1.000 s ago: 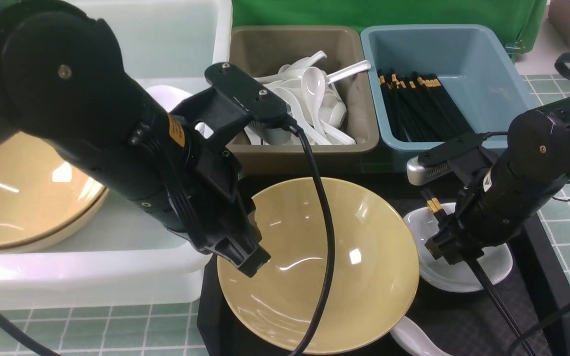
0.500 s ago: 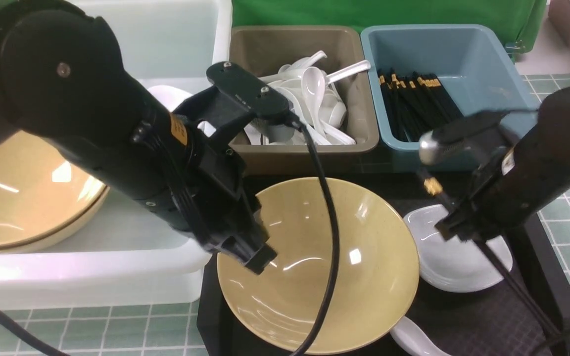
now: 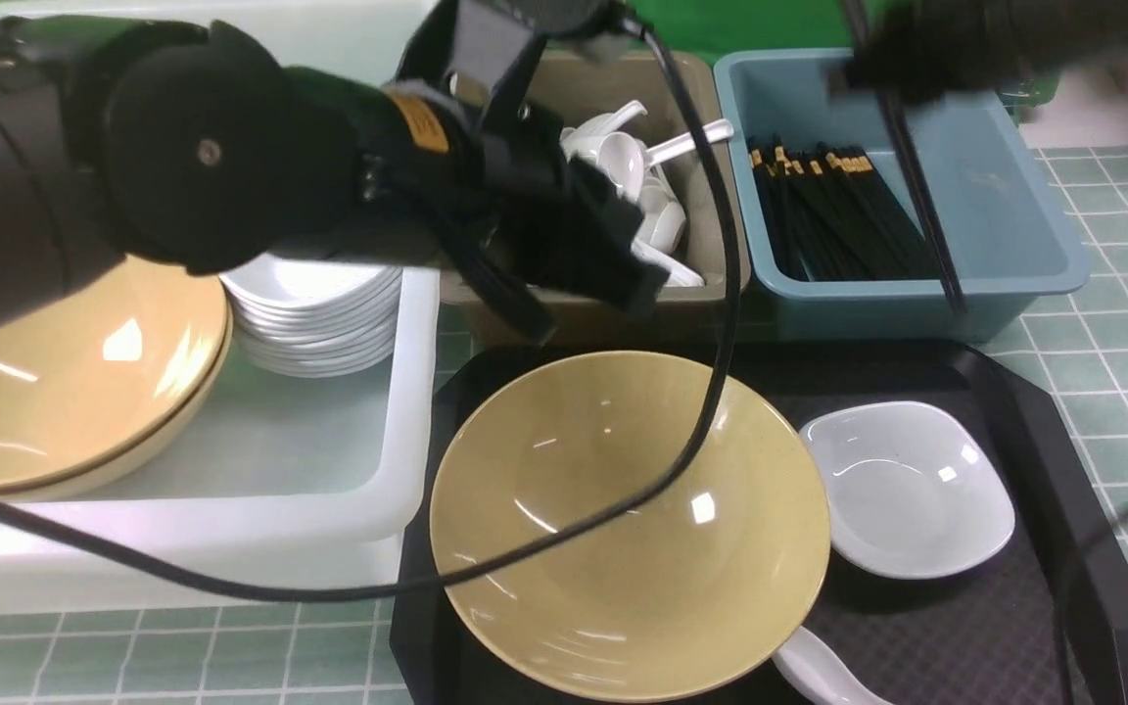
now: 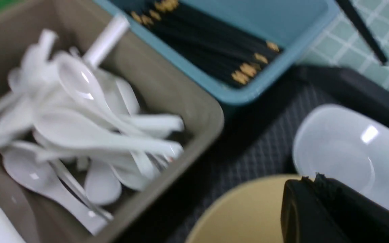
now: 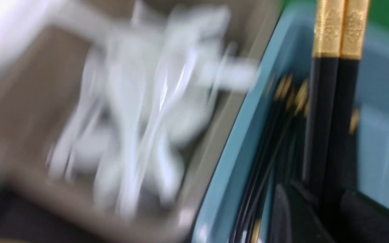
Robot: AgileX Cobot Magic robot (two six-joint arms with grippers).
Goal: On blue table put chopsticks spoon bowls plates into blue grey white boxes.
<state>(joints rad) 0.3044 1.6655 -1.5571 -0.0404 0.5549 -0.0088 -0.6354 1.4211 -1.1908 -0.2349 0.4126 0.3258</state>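
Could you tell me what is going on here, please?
The right gripper has its jaws shut on a pair of chopsticks, raised near the blue box that already holds more. The left gripper, jaws shut and empty, hovers by the grey box of spoons. A tan bowl, a white plate and a spoon lie on the black tray.

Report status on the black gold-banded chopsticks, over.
Left gripper shut, empty, raised near the taupe plastic tub. Right gripper shut on the black gold-banded chopsticks, thin ends down by the dusty blue plastic tub. Nothing seen blocking the drop.
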